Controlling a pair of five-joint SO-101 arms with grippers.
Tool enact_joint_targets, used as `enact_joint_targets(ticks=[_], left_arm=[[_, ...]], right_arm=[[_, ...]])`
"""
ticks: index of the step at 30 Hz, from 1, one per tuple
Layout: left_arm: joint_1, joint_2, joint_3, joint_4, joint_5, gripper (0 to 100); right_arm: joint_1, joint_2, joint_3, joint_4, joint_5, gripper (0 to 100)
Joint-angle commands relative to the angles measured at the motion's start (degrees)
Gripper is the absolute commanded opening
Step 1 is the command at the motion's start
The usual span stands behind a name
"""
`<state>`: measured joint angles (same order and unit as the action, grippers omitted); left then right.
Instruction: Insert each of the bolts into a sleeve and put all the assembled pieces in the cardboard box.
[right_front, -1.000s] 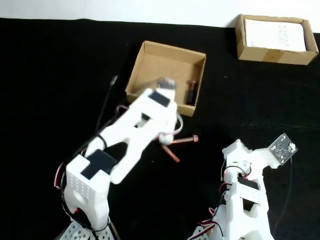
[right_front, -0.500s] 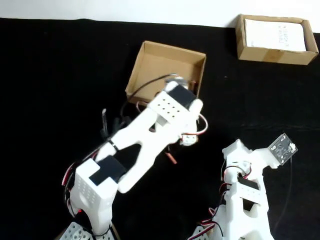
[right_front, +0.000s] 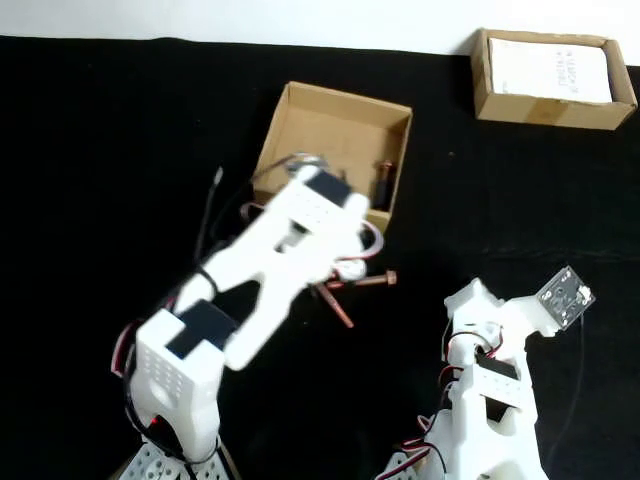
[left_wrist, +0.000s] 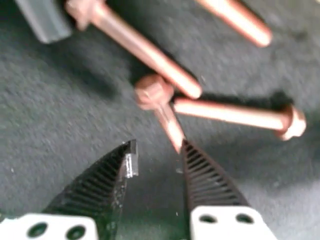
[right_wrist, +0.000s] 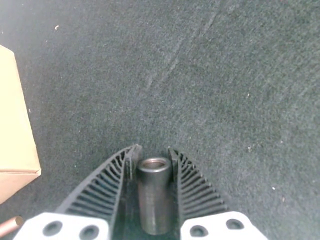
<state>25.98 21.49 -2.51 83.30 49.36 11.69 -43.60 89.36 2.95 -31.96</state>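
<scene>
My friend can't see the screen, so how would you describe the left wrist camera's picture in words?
The left gripper, its black ribbed jaws open, hovers over several copper-coloured bolts lying on dark cloth. The nearest bolt has its shaft end right by one fingertip.

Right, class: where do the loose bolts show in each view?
High view: bolts on the cloth, between the box and the arms, partly under the left arm.
Left wrist view: bolts lying crossed just ahead of the open left gripper.
Right wrist view: one bolt end near a corner of the box.
Shared landmark: the box, in the high and right wrist views.
</scene>
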Motion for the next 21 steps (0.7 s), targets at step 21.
enact_joint_targets(ticks=[21], left_arm=[[-0.84, 1.8, 3.3, -8.97, -2.64, 12]], right_arm=[[0.66, -1.1, 0.13, -0.66, 0.35, 0.7]])
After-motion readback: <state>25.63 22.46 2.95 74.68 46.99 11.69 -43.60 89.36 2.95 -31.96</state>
